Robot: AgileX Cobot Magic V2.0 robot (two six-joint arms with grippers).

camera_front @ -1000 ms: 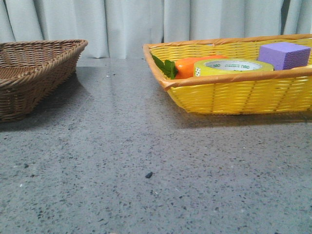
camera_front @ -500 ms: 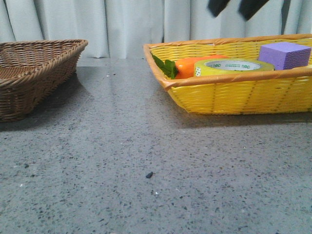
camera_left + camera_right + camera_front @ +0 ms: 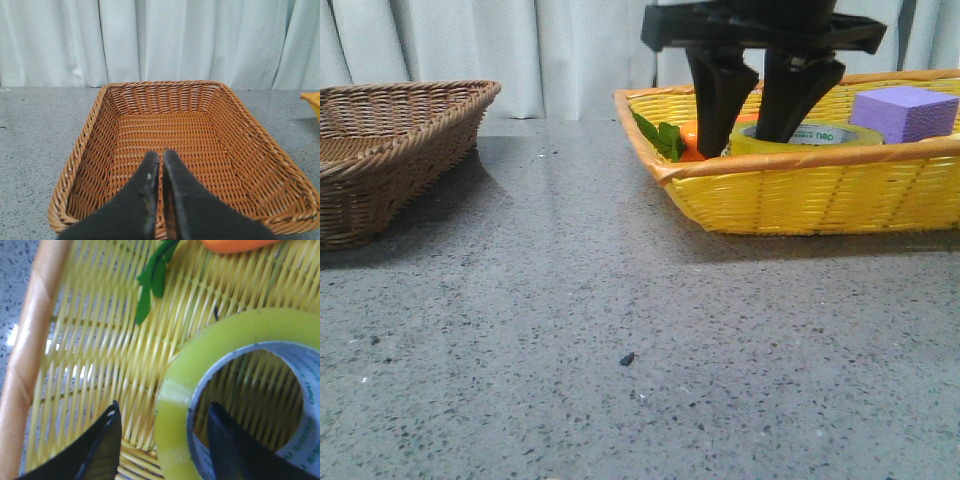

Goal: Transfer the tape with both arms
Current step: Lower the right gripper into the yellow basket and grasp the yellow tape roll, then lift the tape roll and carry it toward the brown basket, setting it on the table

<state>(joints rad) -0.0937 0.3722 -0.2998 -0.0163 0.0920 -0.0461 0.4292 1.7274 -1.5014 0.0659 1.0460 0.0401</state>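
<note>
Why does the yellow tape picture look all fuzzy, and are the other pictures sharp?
Right wrist view: the tape and basket weave are soft, probably too close to the lens. Front view: sharp, with a dark shadow under the yellow basket. Left wrist view: brown basket crisp, evenly lit.

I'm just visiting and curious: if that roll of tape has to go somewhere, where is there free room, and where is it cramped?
The brown wicker basket holds nothing on its woven floor. The grey tabletop between it and the yellow basket is also bare. The yellow basket is crowded: tape, carrot, purple foam cube, and the right gripper straddling the tape's wall. The left gripper hangs shut above the brown basket.
</note>
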